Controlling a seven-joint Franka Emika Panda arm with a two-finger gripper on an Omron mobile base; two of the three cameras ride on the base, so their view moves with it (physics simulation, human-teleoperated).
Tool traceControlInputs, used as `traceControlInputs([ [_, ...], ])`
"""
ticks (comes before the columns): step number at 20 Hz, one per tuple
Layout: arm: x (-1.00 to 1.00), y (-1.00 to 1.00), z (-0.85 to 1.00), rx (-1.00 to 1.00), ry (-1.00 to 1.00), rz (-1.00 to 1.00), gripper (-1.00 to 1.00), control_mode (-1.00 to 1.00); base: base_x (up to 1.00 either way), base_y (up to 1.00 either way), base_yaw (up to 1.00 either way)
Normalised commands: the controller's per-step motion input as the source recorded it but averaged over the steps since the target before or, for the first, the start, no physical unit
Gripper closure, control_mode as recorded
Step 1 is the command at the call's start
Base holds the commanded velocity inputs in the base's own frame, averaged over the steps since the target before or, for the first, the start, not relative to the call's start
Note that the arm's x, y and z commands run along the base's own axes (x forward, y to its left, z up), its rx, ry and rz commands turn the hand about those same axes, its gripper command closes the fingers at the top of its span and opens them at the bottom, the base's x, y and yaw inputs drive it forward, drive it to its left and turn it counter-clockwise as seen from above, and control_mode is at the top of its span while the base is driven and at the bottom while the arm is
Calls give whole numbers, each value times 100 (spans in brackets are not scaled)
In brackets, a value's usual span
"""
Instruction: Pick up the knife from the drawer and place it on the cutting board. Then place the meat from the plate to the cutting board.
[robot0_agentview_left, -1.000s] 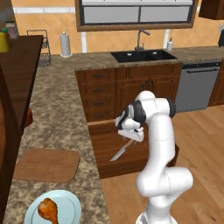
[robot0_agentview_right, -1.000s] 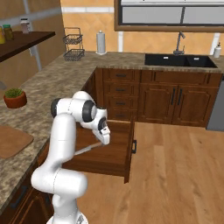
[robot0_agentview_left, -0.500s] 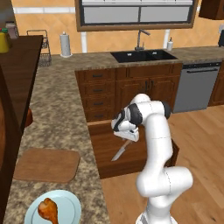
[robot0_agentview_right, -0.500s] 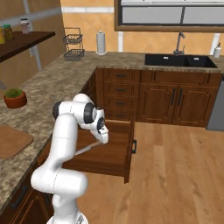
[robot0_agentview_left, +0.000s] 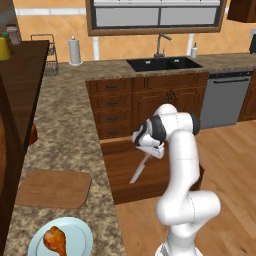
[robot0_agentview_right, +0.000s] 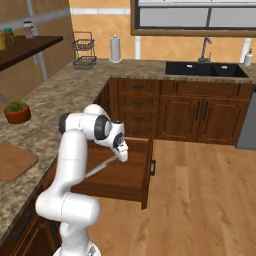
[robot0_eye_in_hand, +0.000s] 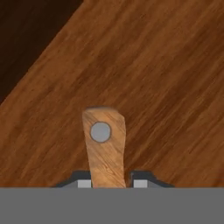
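Fingers (robot0_eye_in_hand: 139, 180) of the gripper (robot0_eye_in_hand: 108, 183) are clamping the knife (robot0_agentview_left: 139, 169) handle inside the drawer (robot0_agentview_right: 131, 176), while cutting board (robot0_agentview_left: 54, 188) is waiting bare and meat (robot0_agentview_left: 55, 240) is sitting on its plate (robot0_agentview_left: 80, 235).

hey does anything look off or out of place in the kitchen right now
Nothing stands out. The gripper is shut on the knife handle inside the open drawer; the drumstick sits on its plate beside the bare cutting board.
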Motion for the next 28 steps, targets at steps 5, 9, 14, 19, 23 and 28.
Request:
traceControlInputs([
  [5,0,-71,100,18,-31,-33,100,-100,0,0,0],
  [9,-44,-77,100,13,-27,-31,100,-100,0,0,0],
  [14,-96,-22,100,13,-33,-28,100,-100,0,0,0],
  [19,-100,41,100,21,-20,-36,100,-100,0,0,0],
  [23,-30,0,96,4,1,-25,100,-100,0,0,0],
  [28,1,25,86,-7,26,-17,100,-100,0,0,0],
])
